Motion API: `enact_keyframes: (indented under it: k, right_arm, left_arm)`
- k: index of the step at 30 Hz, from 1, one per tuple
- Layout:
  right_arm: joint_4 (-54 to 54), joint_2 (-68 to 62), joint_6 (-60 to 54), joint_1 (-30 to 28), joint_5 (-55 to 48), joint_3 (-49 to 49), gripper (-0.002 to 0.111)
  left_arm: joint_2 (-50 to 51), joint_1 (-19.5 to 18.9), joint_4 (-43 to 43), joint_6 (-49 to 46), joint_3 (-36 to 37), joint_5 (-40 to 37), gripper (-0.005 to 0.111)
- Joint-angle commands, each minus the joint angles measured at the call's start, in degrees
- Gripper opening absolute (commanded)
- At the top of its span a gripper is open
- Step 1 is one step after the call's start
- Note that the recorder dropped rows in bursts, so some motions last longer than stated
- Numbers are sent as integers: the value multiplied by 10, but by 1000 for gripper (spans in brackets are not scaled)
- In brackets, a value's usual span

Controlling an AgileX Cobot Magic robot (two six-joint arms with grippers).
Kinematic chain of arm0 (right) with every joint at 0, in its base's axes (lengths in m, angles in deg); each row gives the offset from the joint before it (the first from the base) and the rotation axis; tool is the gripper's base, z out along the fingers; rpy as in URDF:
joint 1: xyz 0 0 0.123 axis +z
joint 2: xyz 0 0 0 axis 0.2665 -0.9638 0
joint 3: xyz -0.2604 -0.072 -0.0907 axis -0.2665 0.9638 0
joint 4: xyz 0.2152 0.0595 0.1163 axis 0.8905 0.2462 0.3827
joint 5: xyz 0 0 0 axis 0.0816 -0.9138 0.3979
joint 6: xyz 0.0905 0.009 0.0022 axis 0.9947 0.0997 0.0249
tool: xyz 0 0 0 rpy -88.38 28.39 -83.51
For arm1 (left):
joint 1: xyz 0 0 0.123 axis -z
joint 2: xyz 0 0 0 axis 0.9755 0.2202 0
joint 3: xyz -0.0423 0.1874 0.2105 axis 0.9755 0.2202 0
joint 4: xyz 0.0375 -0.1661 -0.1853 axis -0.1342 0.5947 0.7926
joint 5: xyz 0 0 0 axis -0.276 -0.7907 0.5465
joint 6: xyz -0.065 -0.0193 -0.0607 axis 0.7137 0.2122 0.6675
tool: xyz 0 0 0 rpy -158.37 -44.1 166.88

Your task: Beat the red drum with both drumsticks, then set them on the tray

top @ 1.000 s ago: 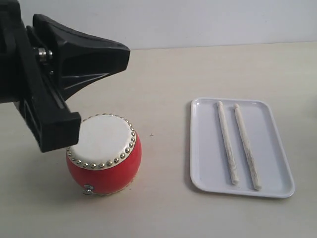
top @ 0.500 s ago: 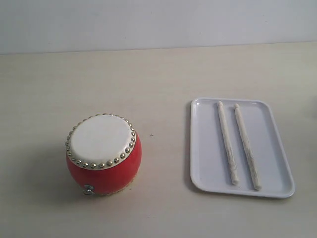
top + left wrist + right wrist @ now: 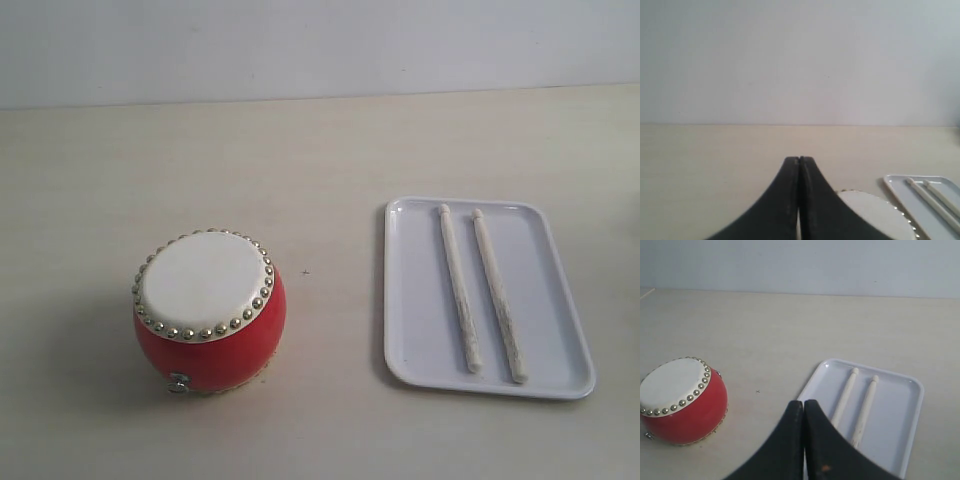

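The red drum point(image 3: 209, 312) stands on the table at the left, cream skin up, ringed with gold studs. To its right lies the white tray point(image 3: 408, 300), and both pale drumsticks point(image 3: 459, 290) point(image 3: 498, 296) rest side by side in it. Neither gripper shows in the exterior view. My left gripper point(image 3: 799, 161) is shut with nothing in it, raised in front of the drum point(image 3: 875, 215). The right gripper point(image 3: 804, 404) is also shut and holds nothing, hanging near the tray's point(image 3: 910, 425) edge, with the drum point(image 3: 682, 400) and drumsticks point(image 3: 845, 390) in its view.
The beige table point(image 3: 320, 150) runs back to a pale wall point(image 3: 320, 40). A tiny dark mark point(image 3: 305, 271) lies between drum and tray.
One second ago the left gripper loomed over the drum at the exterior view's left; it has since pulled out of that view. Drum, tray and sticks have not moved.
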Motion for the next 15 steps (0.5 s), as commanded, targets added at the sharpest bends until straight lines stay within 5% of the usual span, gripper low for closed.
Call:
enact_keyframes:
  k: [1, 8, 12, 15]
  right_arm:
    - [3, 2, -5, -1, 1, 2, 0]
    - [3, 2, -5, -1, 1, 2, 0]
    - [3, 2, -5, -1, 1, 2, 0]
    - [3, 2, -5, -1, 1, 2, 0]
  left_arm:
    - [-15, -1, 7, -1, 50, 72, 0]
    - [-15, -1, -26, -6, 50, 56, 0]
    - [-15, -1, -124, 6, 50, 56, 0]
    - [-15, -3, -288, 135, 50, 56, 0]
